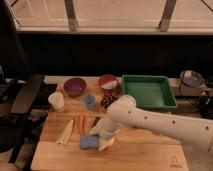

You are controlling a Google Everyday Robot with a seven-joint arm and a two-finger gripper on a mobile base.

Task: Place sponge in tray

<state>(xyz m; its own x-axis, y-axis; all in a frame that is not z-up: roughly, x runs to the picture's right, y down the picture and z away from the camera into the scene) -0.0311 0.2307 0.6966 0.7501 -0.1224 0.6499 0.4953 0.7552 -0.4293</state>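
Note:
The blue-grey sponge (pixel 88 142) is at the front left of the wooden table, at the tip of my gripper (pixel 101 143). The gripper hangs from the white arm that reaches in from the right, and it is shut on the sponge's right side. The sponge seems to be a little above the table top. The green tray (pixel 148 104) stands at the back right of the table, well to the right of and behind the gripper, with nothing in it.
A purple bowl (pixel 74 86), a red bowl (pixel 107 82), a white cup (pixel 56 101), a small blue cup (pixel 89 101) and a dark cluster (pixel 107 101) stand at the back. A carrot (pixel 81 124) and a pale long vegetable (pixel 65 133) lie left of the gripper. A black chair (pixel 22 100) is at the left.

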